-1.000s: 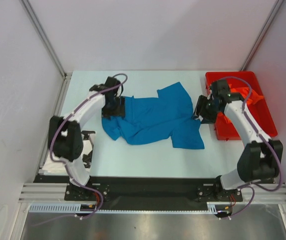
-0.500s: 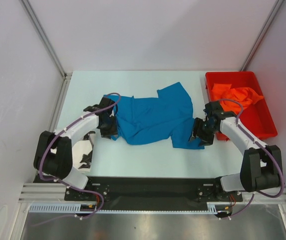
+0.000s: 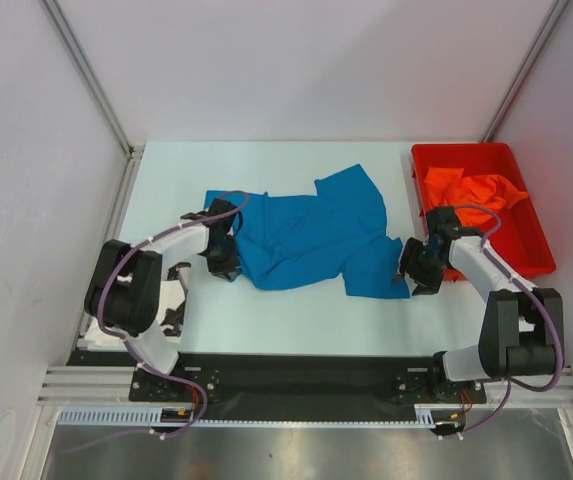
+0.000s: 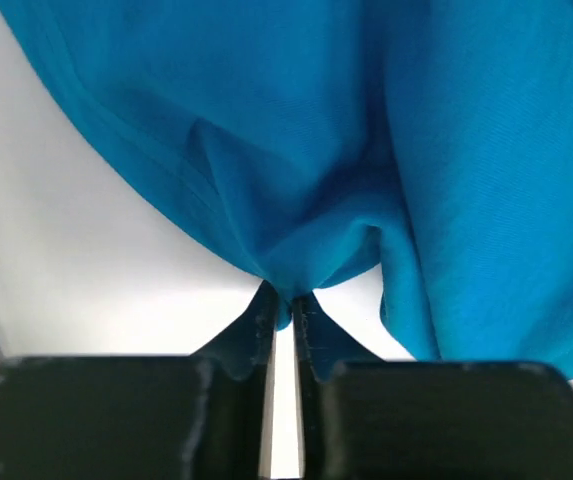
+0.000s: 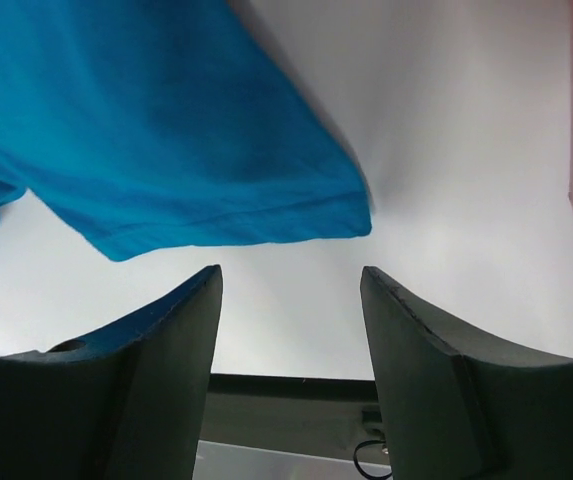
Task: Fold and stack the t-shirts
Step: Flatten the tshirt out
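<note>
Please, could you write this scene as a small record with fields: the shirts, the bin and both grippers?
blue t-shirt: lies unfolded and rumpled on the table
orange t-shirt: bunched inside the red bin
left gripper: pinches a fold at the blue shirt's left edge
right gripper: open, just short of the shirt's near right corner, holding nothing

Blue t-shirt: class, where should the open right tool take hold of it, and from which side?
Probably the hem corner of the blue t-shirt nearest the right tool, sliding in low from the right: that corner lies flat and juts out before the open jaws.
</note>
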Motion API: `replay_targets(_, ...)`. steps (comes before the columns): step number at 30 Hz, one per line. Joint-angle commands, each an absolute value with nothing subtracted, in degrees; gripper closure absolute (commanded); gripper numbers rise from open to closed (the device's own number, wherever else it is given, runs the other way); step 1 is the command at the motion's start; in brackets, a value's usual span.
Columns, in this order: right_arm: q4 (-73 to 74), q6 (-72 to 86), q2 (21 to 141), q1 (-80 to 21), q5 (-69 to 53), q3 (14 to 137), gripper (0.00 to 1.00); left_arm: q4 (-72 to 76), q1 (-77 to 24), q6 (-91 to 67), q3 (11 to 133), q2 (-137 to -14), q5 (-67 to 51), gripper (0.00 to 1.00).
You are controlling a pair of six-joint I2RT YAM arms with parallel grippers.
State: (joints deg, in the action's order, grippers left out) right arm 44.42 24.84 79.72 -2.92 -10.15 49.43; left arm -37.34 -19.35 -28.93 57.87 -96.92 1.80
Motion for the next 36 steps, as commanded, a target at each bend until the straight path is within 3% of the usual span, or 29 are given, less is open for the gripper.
replay_targets(1, 41.7, 25.9, 81.9, -2.6, -7.6, 49.1, 0.37, -38.3, -19.2, -29.4, 60.4, -96.0, 2.9, 0.92)
replay_targets(4, 41.1, 25.8, 84.1, -2.6, -7.6, 49.8, 0.37, -40.6, -19.2, -28.8, 61.3, -92.4, 4.9, 0.96)
replay_targets(27, 38.6, 26.6, 88.3, -7.6, 7.8, 46.3, 0.49, -47.3, -19.2, -26.6, 65.4, -81.1, 4.1, 0.94)
replay_targets(30, 36.8, 27.0, 87.8, -7.5, 6.0, 45.4, 0.60, -47.9, -19.0, -26.5, 66.3, -79.5, 4.3, 0.94)
replay_targets(34, 36.0, 27.3, 86.9, -8.7, 2.5, 47.1, 1.00, -50.7, -18.8, -25.7, 69.0, -78.0, 4.6, 0.94)
replay_targets(36, 39.3, 27.8, 84.7, -9.8, 3.3, 49.1, 1.00, -52.5, -18.7, -25.2, 70.3, -77.3, 5.2, 0.93)
